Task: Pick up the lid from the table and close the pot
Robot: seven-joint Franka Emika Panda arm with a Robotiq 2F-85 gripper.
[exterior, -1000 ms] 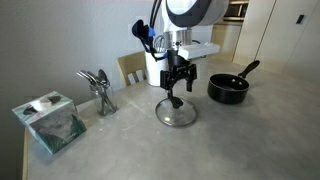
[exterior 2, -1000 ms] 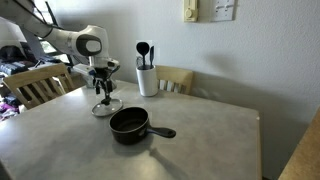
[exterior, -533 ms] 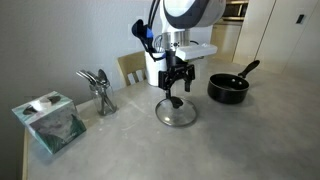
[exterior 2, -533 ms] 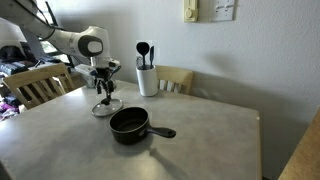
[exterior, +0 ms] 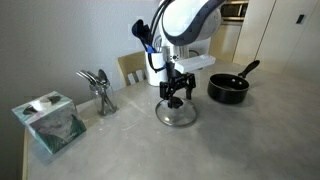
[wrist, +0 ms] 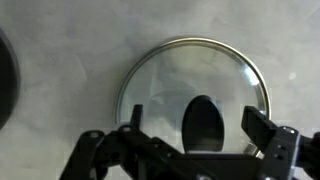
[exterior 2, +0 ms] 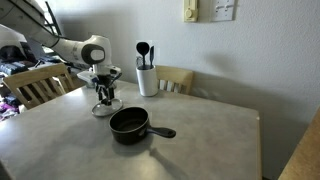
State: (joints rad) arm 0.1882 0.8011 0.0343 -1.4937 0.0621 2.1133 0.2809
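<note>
Claw [exterior: 175, 100] spread above lid [exterior: 181, 118]; pot [exterior: 228, 91] nr, utensil holder [exterior 2: 147, 80] behind.

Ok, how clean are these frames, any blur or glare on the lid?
Wrist view: soft all over, the gripper a dark smear at the bottom edge, pale reflections streaking the lid glass. In both exterior views: sharper and evenly lit, but the lid's glass nearly vanishes against the table.
</note>
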